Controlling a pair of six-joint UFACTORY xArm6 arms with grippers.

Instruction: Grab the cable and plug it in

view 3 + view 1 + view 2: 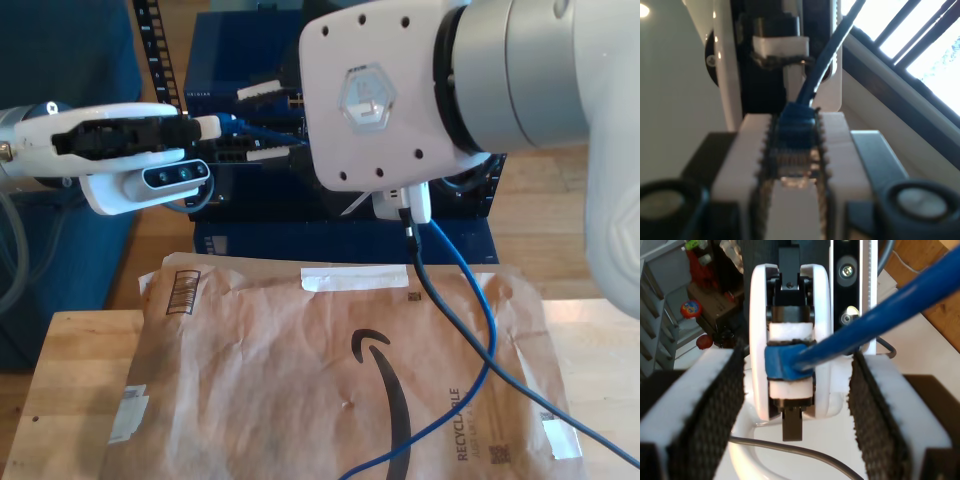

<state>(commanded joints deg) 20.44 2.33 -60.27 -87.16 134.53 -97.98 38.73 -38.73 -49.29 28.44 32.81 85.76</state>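
Observation:
My first gripper [796, 150] is shut on the end of the blue cable [832, 50]. The blue boot sits between its white pads and the clear plug [796, 176] points back toward the first wrist camera. In the exterior view this gripper [212, 127] reaches in from the exterior view's left. My second gripper [797, 390] faces it, open, its black ridged pads [715, 405] wide apart on either side of the held boot [782, 365], apart from it. In the exterior view its white fingertips [262, 90] straddle the cable [470, 280], which hangs down across the envelope.
A large brown padded envelope [300, 380] covers most of the wooden table [60, 400]. A rack of dark blue network equipment stands behind it. The second arm's big white housing [380, 90] fills the exterior view's upper right, and a black wire [440, 300] trails from it.

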